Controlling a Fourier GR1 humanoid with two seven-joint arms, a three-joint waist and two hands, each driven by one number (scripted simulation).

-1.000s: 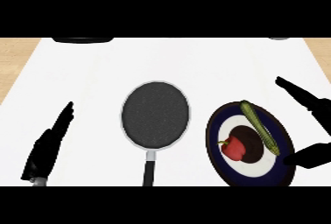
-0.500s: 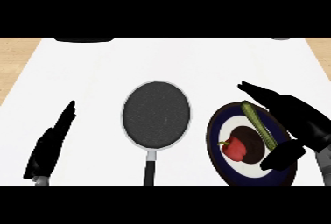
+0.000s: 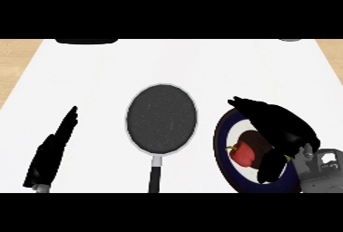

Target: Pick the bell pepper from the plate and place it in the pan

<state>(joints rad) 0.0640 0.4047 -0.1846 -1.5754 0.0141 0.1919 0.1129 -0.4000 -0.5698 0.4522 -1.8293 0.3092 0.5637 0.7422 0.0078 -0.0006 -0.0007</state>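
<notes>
A red bell pepper lies on a dark blue plate with a white ring around a dark brown centre at the right of the counter. My right hand hovers over the plate, open just to the right of the pepper. The hand hides the green vegetable that lay on the plate's right side. The pan, dark with a silver rim and a black handle pointing toward me, sits just left of the plate. My left hand rests open at the left edge, fingers straight.
A dark object sits at the counter's far edge on the left, and a grey one at the far right. Wooden floor shows beyond the counter's left and right sides.
My right hand has moved left and down from the plate's right side to just right of the pepper, now covering the green vegetable. The left hand has not moved.
</notes>
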